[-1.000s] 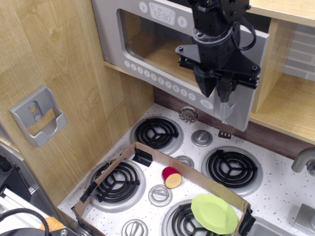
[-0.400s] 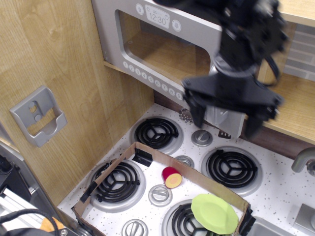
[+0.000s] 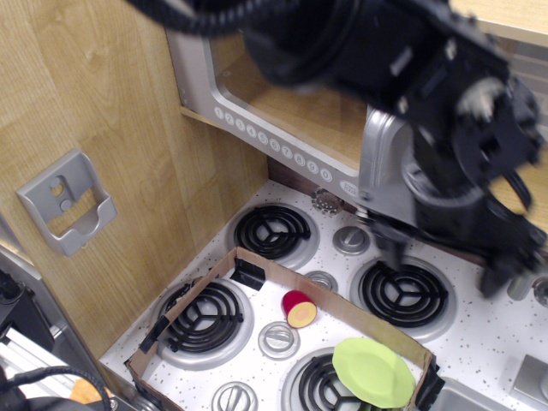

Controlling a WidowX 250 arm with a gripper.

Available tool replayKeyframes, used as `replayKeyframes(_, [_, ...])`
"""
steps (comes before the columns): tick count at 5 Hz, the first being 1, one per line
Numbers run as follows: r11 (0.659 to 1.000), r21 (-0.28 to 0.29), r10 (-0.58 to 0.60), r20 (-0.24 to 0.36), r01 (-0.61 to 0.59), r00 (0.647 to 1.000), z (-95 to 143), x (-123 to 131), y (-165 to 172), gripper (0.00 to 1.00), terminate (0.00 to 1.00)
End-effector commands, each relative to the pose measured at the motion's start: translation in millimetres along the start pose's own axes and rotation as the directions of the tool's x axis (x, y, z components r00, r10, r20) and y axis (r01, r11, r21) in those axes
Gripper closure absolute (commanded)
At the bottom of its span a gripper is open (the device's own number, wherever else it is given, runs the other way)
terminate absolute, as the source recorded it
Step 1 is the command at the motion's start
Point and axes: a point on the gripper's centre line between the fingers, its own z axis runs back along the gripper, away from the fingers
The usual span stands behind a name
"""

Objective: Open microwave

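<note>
Wood-panelled wall holds the silver-grey microwave [image 3: 282,128] — blurred gripper [image 3: 445,257], grip state unclear.

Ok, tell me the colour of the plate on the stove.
Lime green plate, clearest in the observation.image view.

The large silver-grey toy microwave [image 3: 257,111] sits at twelve o'clock, its row of round white buttons running toward three o'clock and its wooden interior showing through the window; its thick grey handle [image 3: 381,163] stands near centre; the black robot gripper [image 3: 445,265], badly blurred, hangs at three o'clock, its jaws unreadable; below, a white speckled stovetop [image 3: 479,342] carries black coil burners; a brown cardboard frame [image 3: 257,261] encloses a red-and-yellow toy piece [image 3: 299,308] and a lime-green round plate [image 3: 372,372]; a grey wall holder [image 3: 64,201] hangs at nine o'clock.
</note>
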Motion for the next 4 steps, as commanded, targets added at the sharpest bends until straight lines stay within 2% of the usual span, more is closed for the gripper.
replayKeyframes(1, [0.902,-0.135,-0.406,0.063,0.410,0.912,0.6,34.4,-24.2,0.00,0.00])
replayKeyframes(2, [0.839,-0.138,-0.529,0.019,0.526,0.848,-6.0,62.2,-30.1,0.00,0.00])
replayKeyframes(3, [0.801,-0.159,-0.584,0.007,0.577,0.812,-10.1,82.6,-28.8,0.00,0.00])
replayKeyframes(4, [0.779,-0.160,-0.615,0.001,0.607,0.789,-10.8,92.9,-21.2,0.00,0.00])
